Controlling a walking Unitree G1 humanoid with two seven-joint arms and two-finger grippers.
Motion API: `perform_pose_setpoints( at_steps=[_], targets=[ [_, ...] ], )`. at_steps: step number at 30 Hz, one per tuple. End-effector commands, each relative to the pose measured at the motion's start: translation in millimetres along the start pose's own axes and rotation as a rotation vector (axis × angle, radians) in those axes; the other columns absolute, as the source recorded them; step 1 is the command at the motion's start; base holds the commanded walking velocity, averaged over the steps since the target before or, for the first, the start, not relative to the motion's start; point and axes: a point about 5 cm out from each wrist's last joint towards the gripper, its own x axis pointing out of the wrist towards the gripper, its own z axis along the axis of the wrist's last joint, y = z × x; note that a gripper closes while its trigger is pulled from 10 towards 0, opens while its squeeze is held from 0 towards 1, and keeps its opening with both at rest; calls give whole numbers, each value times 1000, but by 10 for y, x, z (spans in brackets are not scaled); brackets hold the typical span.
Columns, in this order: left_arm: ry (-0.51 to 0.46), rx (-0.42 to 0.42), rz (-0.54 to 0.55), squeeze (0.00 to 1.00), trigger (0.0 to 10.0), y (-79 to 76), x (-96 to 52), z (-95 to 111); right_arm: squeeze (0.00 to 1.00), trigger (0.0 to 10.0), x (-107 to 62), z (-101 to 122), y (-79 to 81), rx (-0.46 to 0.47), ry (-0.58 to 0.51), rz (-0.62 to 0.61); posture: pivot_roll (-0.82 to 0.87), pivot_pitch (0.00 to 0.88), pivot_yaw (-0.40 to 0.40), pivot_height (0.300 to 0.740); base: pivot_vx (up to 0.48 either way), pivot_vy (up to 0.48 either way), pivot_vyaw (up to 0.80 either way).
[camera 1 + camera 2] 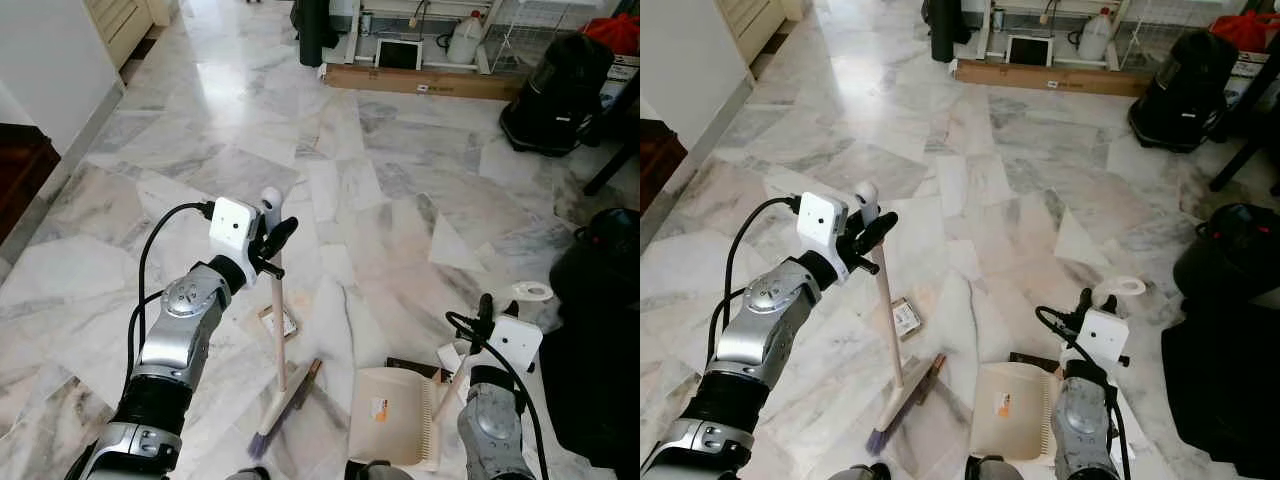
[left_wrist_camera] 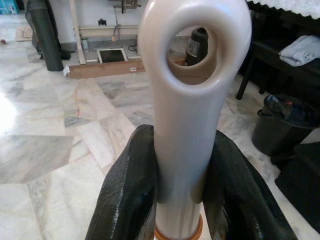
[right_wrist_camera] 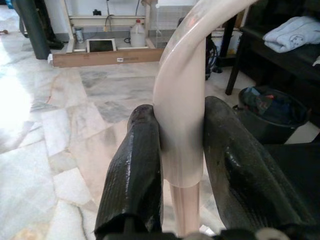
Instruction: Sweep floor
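My left gripper (image 1: 270, 238) is shut on the top of the broom handle (image 2: 184, 125), just below its white looped cap (image 1: 270, 197). The wooden handle slants down to the broom head (image 1: 290, 393), which rests on the marble floor. To its right a cream dustpan (image 1: 393, 415) lies flat on the floor. Its pale handle (image 3: 179, 120) rises to my right gripper (image 1: 498, 312), which is shut on it with black fingers (image 3: 134, 170) on both sides. A small paper scrap (image 1: 279, 322) lies by the broom handle. A dark flat piece (image 1: 412, 366) sits behind the dustpan.
A long cardboard box (image 1: 420, 80) and a white jug (image 1: 465, 40) stand at the back. A black vacuum-like object (image 1: 558, 95) is at the back right, a black bin (image 1: 605, 260) close on the right. Dark wooden furniture (image 1: 20, 170) stands at the left.
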Motion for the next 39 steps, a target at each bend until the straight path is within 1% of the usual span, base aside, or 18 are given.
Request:
perform_pose_setpoints(
  at_steps=[1,7,10,14,18,20,21,22,23,26,27,28,29,31,32,35,38,39],
  targets=[
    [2,3,-17,0,10000,-32,-6,12,0,10000,-198,-242,71,3,138,36,116,234,-5,740,0,0,0],
    [3,-29,-31,0,10000,-67,-3,1,0,10000,-217,-248,124,9,143,56,114,240,-5,740,0,0,0],
    [10,-90,-35,0,10000,-99,27,-1,0,10000,-203,-239,133,10,140,60,108,242,-3,740,0,0,0],
    [1,-202,-99,0,10000,-254,39,0,0,10000,-197,-237,126,13,140,61,104,243,-2,740,0,0,0],
    [-50,-339,-117,0,10000,-369,101,91,0,10000,-189,-225,120,15,133,60,104,250,-4,740,0,0,0],
    [-93,-410,-101,0,10000,-356,128,176,0,10000,-189,-226,121,15,134,59,103,251,-6,740,0,0,0],
    [-139,-447,-84,0,10000,-306,147,286,0,10000,-190,-227,123,15,135,62,104,253,-7,740,0,0,0],
    [-139,-447,-84,0,10000,-306,147,286,0,10000,-190,-227,123,15,135,62,104,253,-7,740,0,0,0],
    [-182,-460,-57,0,10000,-216,151,401,0,10000,-191,-229,127,15,136,63,107,253,-7,740,0,0,0],
    [-229,-414,-26,0,10000,-84,129,562,0,10000,-191,-230,132,14,138,66,112,255,-6,740,0,0,0],
    [-258,-351,14,0,10000,35,101,668,0,10000,-189,-230,138,15,139,68,113,258,-6,740,0,0,0],
    [-258,-351,14,0,10000,35,101,668,0,10000,-189,-230,138,15,139,68,113,258,-6,740,0,0,0],
    [-263,-268,64,0,10000,144,69,722,0,10000,-186,-230,143,15,140,70,115,261,-6,740,0,0,0],
    [-242,-164,104,0,10000,224,38,724,0,10000,-184,-224,152,16,138,71,116,262,-6,740,0,0,0],
    [-231,-135,118,0,10000,244,26,713,0,10000,-184,-224,155,16,138,72,117,263,-7,740,0,0,0],
    [-189,-122,143,0,10000,254,-1,606,0,10000,-183,-227,161,19,141,77,113,263,-8,740,0,0,0],
    [-160,-114,157,0,10000,206,-3,516,0,10000,-167,-212,156,28,135,73,112,262,-7,740,0,0,0],
    [-157,-107,176,0,10000,195,-8,482,0,10000,-127,-185,124,76,134,35,107,260,-8,740,0,0,0]
  ],
)
